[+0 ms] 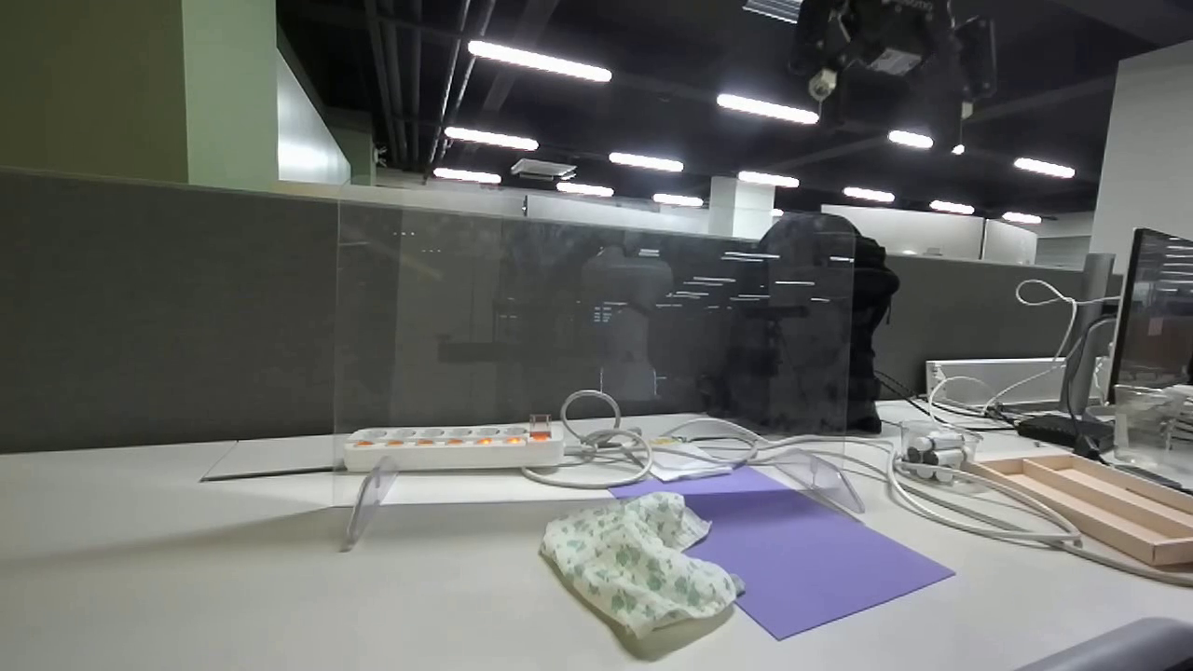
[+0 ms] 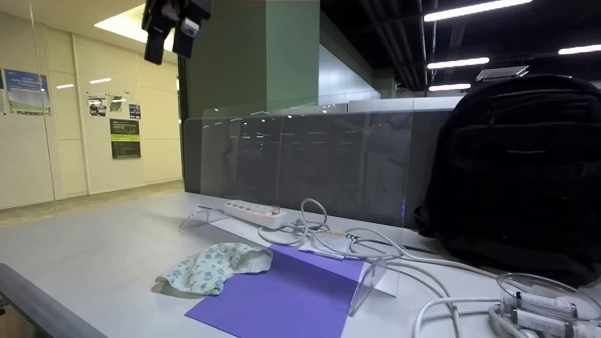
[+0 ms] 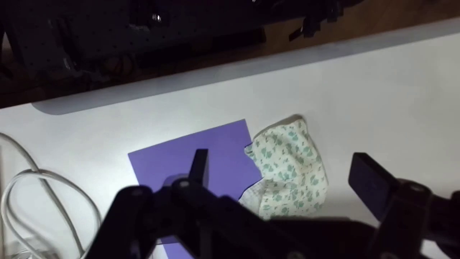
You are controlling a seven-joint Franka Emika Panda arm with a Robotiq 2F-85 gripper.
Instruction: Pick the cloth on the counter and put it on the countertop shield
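Note:
The cloth, whitish with a green leaf pattern, lies crumpled on the light grey-white counter (image 1: pixel 233 587), partly over a purple sheet. It shows in both exterior views (image 1: pixel 638 564) (image 2: pixel 216 267) and in the wrist view (image 3: pixel 287 165). The clear countertop shield (image 1: pixel 522 326) stands upright on two clear feet behind the cloth; it also shows in an exterior view (image 2: pixel 305 159). I cannot make it out in the wrist view. My gripper (image 3: pixel 280 154) is open and empty, high above the counter, with the cloth seen between its fingers. It is at the top of both exterior views (image 1: pixel 893 79) (image 2: pixel 167 52).
The purple sheet (image 1: pixel 820 568) lies beside the cloth and passes under the shield. A white power strip (image 1: pixel 452 449) and looped cables (image 2: pixel 314 230) lie behind the shield. A black backpack (image 2: pixel 521 183), a clear cup of small bottles (image 1: pixel 935 452) and a wooden tray (image 1: pixel 1090 503) stand nearby.

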